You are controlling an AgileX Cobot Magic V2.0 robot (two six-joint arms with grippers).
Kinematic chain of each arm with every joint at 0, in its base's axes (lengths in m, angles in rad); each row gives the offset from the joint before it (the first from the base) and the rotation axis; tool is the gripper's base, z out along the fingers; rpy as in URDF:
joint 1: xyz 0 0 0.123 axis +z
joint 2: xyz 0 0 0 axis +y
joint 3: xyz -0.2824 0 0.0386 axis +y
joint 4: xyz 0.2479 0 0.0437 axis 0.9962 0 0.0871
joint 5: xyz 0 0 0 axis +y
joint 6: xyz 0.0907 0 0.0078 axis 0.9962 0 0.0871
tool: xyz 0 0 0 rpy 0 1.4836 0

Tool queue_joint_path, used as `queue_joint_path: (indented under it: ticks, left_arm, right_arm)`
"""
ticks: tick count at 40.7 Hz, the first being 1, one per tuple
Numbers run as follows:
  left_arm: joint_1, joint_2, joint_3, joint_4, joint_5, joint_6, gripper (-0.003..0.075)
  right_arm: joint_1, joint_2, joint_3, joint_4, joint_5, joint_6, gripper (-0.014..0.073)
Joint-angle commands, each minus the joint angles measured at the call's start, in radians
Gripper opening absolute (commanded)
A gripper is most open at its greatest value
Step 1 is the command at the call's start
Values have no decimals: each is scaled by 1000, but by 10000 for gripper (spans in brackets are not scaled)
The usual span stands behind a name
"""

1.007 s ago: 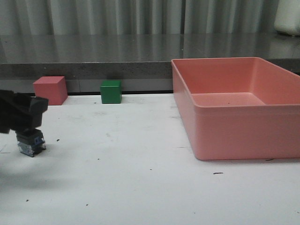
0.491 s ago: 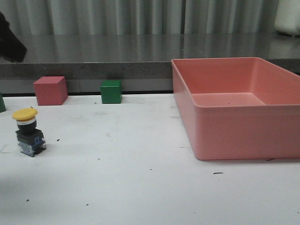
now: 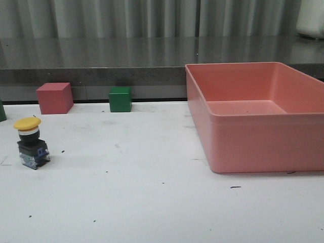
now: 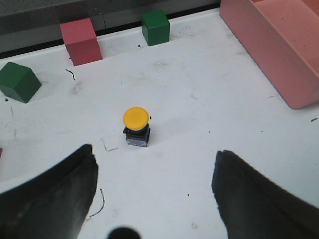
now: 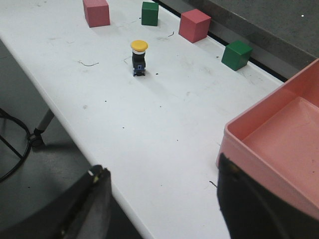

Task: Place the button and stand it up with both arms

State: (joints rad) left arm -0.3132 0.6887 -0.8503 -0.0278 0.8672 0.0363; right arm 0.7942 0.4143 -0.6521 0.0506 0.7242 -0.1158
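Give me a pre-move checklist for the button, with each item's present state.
1. Button upright, yellow cap on top, base on the table: ok.
2. Button free of both grippers: ok.
3. Left gripper open, fingers spread wide, empty: ok.
4. Right gripper open and empty: ok.
5. Pink bin and the red cube stand apart from the button: ok.
6. Button stable, not rocking: cannot tell from still pictures.

Smooth plastic bin (image 3: 253, 142); matt, scuffed white table (image 3: 152, 202).
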Motion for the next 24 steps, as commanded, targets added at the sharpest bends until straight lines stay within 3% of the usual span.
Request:
queue_joint_path:
  ticks: [1,24]
  left_arm:
    - [-9,-52,-34,-6,-3,-12,473]
    - [-9,-81,-34,-6,-2,-12,468]
  right_arm:
    - [-3,5,-25,-6,-81,-10,480]
    - [-3,5,-25,-6,-81,-10,474]
